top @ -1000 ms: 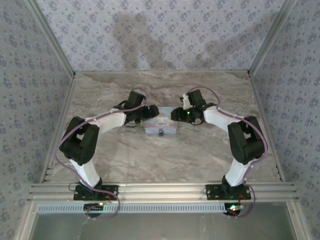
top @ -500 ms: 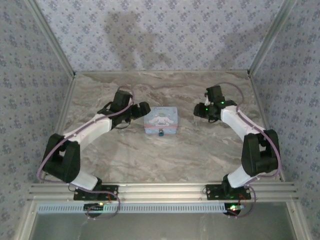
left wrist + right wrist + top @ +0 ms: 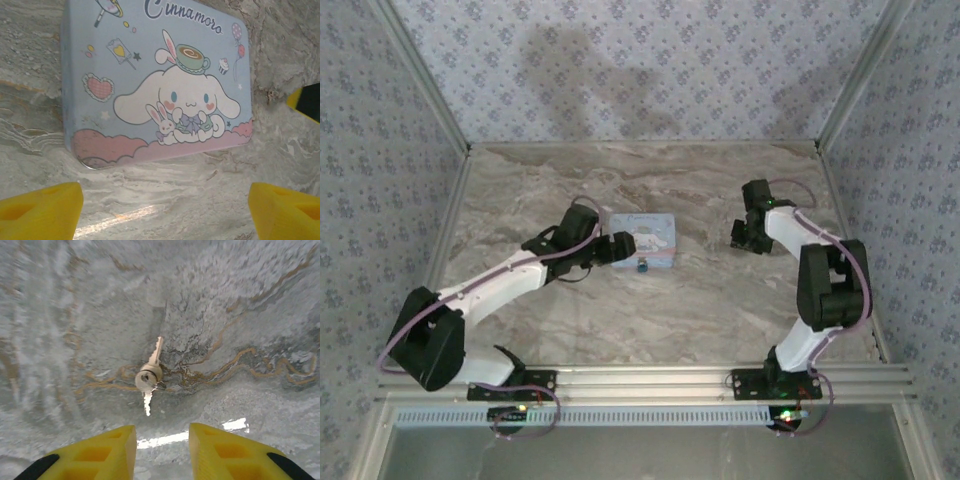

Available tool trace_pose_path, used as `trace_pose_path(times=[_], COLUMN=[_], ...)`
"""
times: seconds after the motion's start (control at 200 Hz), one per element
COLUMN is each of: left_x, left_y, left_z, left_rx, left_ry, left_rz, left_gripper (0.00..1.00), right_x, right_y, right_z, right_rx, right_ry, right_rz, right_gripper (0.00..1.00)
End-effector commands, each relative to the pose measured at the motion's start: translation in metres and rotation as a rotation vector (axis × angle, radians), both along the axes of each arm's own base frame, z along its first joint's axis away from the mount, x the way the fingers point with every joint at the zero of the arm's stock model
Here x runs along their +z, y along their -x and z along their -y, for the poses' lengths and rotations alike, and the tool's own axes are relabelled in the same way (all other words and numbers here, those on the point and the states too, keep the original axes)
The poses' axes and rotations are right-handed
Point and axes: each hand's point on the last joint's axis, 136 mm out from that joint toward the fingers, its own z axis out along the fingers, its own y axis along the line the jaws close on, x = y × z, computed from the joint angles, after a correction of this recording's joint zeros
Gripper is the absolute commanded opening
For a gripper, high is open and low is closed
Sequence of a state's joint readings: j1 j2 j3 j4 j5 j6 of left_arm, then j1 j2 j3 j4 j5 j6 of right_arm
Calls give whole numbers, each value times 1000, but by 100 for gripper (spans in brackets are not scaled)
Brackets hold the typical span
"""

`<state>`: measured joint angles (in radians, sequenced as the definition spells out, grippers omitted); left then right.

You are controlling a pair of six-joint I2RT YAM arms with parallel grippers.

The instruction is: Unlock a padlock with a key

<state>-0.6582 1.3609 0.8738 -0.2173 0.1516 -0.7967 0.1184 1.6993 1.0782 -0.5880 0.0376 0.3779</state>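
Table edges: marble table [image 3: 720, 310] closed by patterned walls [image 3: 640, 70] at top, left and right of the top view; metal rail [image 3: 640, 378] along the bottom.
Open room: bare marble across lower centre, and between tin [image 3: 652, 229] and right gripper [image 3: 744, 238]. The tin sits well clear of all edges.
Padlock [image 3: 643, 266]: centre frame, at the tin's lower edge; tiny, and I can't tell if it is touching the tin.
Key [image 3: 149, 376]: flat on marble, mid-frame in the right wrist view, just ahead of the fingertips.
Left arm: stretched low from lower left up to centre. The left gripper [image 3: 165, 207] is above the tin's left side, with no strip of marble between in the top view.
Left pincer: wide, nothing in it.
Right arm: folded, elbow high at right, wrist pointed down.
Right pincer: narrow gap, nothing between.
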Motion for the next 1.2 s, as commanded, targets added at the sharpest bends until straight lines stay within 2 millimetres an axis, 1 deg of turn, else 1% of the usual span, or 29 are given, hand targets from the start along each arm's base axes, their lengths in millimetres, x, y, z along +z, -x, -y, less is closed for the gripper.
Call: trace_pose_path(times=[0.0, 0.075, 0.135, 0.27, 0.505, 0.829, 0.914, 0.979, 1.119, 1.194], left_x=[15, 17, 16, 11, 5, 1, 0, 0, 0, 0], left_y=[3, 5, 7, 9, 10, 12, 12, 13, 13, 12], left_z=[7, 13, 16, 19, 19, 18, 17, 16, 15, 15], left_rx=[1, -13, -18, -20, -14, -5, -1, 1, 8, 9], left_ry=[22, 28, 28, 34, 34, 39, 40, 40, 42, 42], left_rz=[24, 28, 23, 12, 3, -4, -3, -4, -1, 0], left_gripper=[86, 86, 86, 86, 86, 86, 85, 85, 85, 85], right_x=[-7, -13, -16, -19, -18, -31, -35, -39, -40, -36], right_y=[-11, -15, -17, -21, -29, -29, -28, -27, -26, -26], right_z=[2, 3, 2, 1, 4, 3, 2, 1, 2, -1], right_rx=[2, 0, 4, 2, -2, -4, -2, -1, 12, 20], right_ry=[-1, -5, -7, -11, 1, -12, -19, -25, -11, -22], right_rz=[-10, -22, -27, -24, -13, -45, -53, -63, -51, -35], right_gripper=[34, 34, 32, 33, 35, 32, 23, 13, 8, 3])
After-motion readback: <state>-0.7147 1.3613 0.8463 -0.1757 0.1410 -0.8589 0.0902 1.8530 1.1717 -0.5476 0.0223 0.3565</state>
